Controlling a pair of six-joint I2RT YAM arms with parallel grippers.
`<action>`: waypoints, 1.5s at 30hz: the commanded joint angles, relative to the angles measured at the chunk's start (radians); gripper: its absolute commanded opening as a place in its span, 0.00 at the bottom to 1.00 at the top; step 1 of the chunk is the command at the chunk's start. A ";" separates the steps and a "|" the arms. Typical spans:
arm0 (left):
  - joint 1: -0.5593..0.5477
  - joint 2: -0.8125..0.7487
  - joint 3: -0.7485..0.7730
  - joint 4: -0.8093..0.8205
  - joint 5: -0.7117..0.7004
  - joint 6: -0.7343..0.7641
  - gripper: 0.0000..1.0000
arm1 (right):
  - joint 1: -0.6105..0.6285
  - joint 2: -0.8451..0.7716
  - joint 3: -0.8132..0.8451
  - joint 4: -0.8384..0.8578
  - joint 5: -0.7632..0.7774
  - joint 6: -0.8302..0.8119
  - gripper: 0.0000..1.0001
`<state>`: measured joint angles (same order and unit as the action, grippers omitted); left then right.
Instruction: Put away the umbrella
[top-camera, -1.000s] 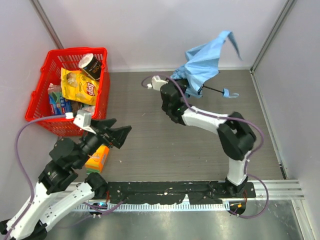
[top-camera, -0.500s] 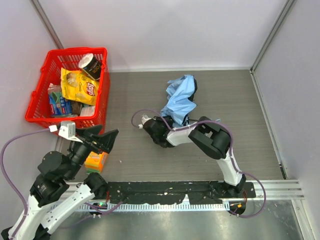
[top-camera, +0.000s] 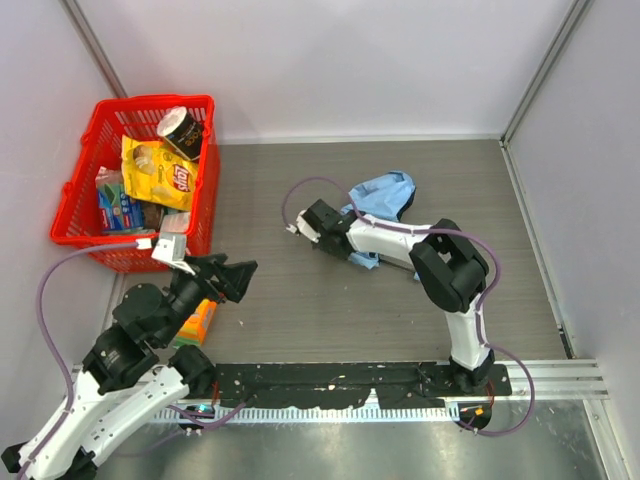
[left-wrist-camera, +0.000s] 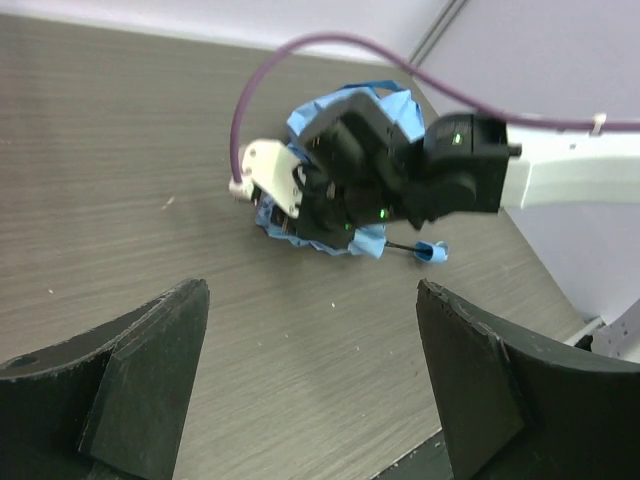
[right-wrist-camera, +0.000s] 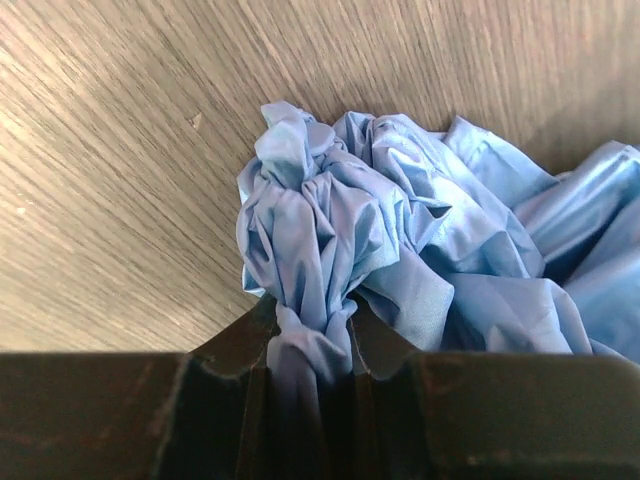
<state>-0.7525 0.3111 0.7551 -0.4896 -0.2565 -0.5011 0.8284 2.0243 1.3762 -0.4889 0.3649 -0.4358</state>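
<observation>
Right wrist view: my right gripper (right-wrist-camera: 310, 345) is clamped on the bunched cloth of the umbrella (right-wrist-camera: 400, 230). A second ago I held it aloft; now it lies crumpled on the surface (top-camera: 300, 300), collapsed, I judge, but not stowed. My left gripper (left-wrist-camera: 310, 370) hangs wide apart.

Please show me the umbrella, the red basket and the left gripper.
umbrella (right-wrist-camera: 330, 250): right wrist view, bunched blue cloth.
red basket (top-camera: 105, 250): top external view, near wall.
left gripper (left-wrist-camera: 310, 292): left wrist view, between its fingertips.
</observation>
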 joint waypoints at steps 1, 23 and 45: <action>0.002 0.032 -0.017 0.068 0.052 -0.068 0.87 | -0.058 0.092 0.018 -0.240 -0.573 0.187 0.01; 0.005 0.628 -0.195 0.483 0.232 -0.864 0.92 | -0.287 0.171 -0.111 0.053 -1.216 0.413 0.01; 0.182 1.275 0.052 0.577 0.146 -1.027 1.00 | -0.290 0.099 -0.154 0.115 -1.100 0.417 0.01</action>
<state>-0.5785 1.5295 0.7246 -0.0608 -0.1127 -1.6501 0.5095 2.0613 1.2846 -0.2481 -0.8562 0.0227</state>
